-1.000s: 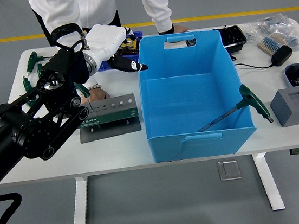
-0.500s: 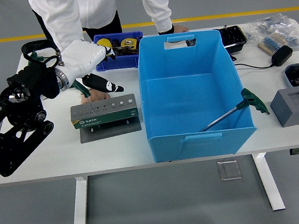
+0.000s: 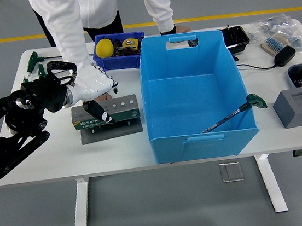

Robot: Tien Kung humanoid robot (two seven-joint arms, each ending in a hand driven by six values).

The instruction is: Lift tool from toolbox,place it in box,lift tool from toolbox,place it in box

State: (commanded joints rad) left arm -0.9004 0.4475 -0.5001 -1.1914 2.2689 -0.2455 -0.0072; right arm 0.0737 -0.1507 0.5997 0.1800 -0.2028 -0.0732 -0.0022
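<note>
Since a second ago our left hand (image 3: 94,89) has swung back from beside the blue box (image 3: 193,94) and come down over the green tool holder (image 3: 106,112), which stands left of the box on its grey base plate (image 3: 111,130). At the same time the T-handle wrench (image 3: 234,114) that hung over the box's right front corner has tipped further inward, its green grip now resting just on the rim.

Our hand's fingers hang loosely downward, apart, with nothing between them; one dark fingertip sits against the holder's front face. We judge one tool as delivered, or nearly so, and the second pick as just beginning.

Left of the box, a green T-handle tool stands in the holder's left part, hidden now by our hand; loose green-handled tools (image 3: 35,60) lie further left, at the bench's (image 3: 47,164) far corner. A person's hand (image 3: 99,98) rests behind the holder, close to ours. Our right arm is out of sight.
</note>
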